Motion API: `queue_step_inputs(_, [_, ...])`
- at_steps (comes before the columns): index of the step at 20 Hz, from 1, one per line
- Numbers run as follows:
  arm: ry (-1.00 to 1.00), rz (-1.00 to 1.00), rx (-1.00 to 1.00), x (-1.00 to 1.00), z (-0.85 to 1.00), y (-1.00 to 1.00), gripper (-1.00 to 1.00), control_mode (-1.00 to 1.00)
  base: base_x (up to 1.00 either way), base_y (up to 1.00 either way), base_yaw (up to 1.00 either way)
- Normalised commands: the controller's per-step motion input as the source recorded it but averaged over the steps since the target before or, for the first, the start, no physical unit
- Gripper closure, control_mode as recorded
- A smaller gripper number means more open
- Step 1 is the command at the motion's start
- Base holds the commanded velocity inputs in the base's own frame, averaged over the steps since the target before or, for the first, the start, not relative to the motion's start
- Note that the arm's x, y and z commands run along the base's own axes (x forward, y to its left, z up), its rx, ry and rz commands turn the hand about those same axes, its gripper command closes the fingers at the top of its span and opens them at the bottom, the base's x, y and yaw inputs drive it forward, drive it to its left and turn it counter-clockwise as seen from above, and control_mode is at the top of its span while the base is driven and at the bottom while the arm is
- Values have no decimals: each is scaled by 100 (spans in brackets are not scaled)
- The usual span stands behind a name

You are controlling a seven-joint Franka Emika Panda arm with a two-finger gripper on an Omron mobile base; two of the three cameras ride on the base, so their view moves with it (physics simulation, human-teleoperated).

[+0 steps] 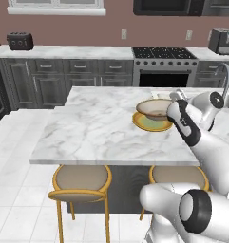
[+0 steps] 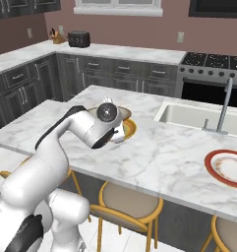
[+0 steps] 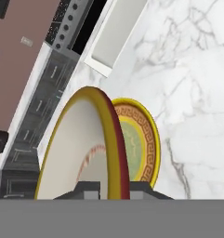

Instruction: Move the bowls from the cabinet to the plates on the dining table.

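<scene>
We see the gripper (image 3: 106,188) nearly closed on the rim of the cream bowl (image 1: 155,108), one dark finger tip on the inside of the wall and one on the outside, as the hand view shows. The bowl sits level above a yellow-rimmed plate (image 1: 145,123) on the dining table (image 1: 97,128); we cannot tell whether its base touches the plate or hangs just over it. In the hand view the plate carries an orange-brown band with a key pattern inside its yellow edge and a pale green centre, and the bowl's inside shows a faint reddish ring; neither bears any writing we can read. In the right base view the arm's wrist covers most of the bowl, with a slice of the plate's yellow rim (image 2: 131,129) showing beside it. Further along the same table lies the built-in sink (image 2: 189,115) with its tall tap (image 2: 224,104), and past that, near the table's near edge, a second plate with a red-orange rim (image 2: 231,168), bare on top. Behind the table run dark drawer units under a marble worktop with a toaster (image 1: 20,41), a stove (image 1: 163,64) and a coffee machine (image 1: 222,41); we find no brand name or label legible on any of them. Three round stools (image 1: 81,180) with yellow frames stand tucked under the table's near edge.
</scene>
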Motion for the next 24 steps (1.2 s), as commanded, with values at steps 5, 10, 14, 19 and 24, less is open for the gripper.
queue_step_inputs(5, [0,0,0,44,-22,0,100,-100,0,0,0])
queue_step_inputs(10, [0,0,0,37,-23,-6,100,-100,0,0,0])
queue_step_inputs(14, [0,0,0,18,-22,-19,100,-100,0,0,0])
queue_step_inputs(19, [0,0,0,22,-17,-8,100,-100,0,0,0])
queue_step_inputs(24, [0,0,0,38,-18,0,100,-100,0,0,0])
